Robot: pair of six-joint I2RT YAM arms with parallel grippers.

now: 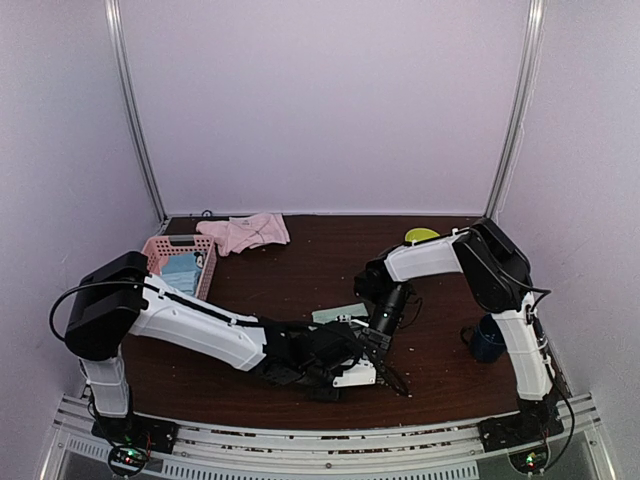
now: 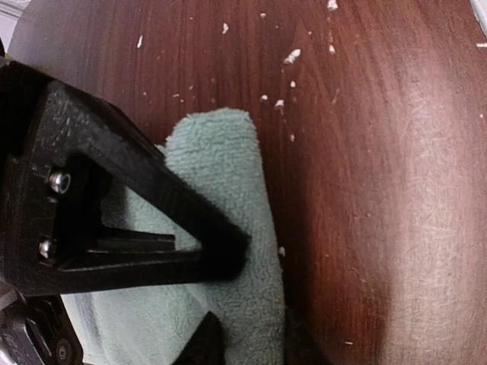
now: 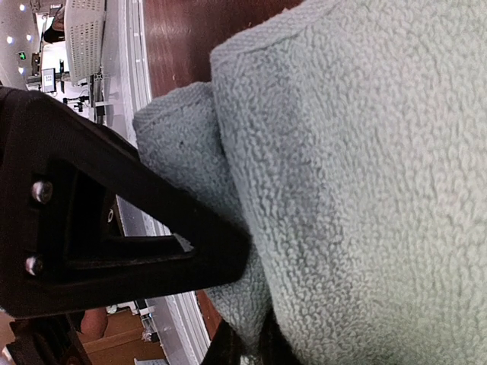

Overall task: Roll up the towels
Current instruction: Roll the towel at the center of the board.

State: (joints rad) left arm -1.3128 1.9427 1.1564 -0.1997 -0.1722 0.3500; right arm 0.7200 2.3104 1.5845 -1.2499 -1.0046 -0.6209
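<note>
1. Pinching the sage green towel [image 3: 365, 190], the right claw [image 3: 240, 304] was nearly shut on a folded edge of it.
2. The left claw [image 2: 221, 300] had the same towel's thick fold between its fingers, jaws partly apart; whether it gripped could not be told.
3. Both claws met over that towel on the counter [image 2: 365, 190].
4. The pale pink towel [image 1: 250, 232] lay crumpled well beyond both claws, just beside a pink basket [image 1: 165, 247].

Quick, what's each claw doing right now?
Left gripper: around the green towel, grip cannot be told.
Right gripper: closed on the green towel.
</note>
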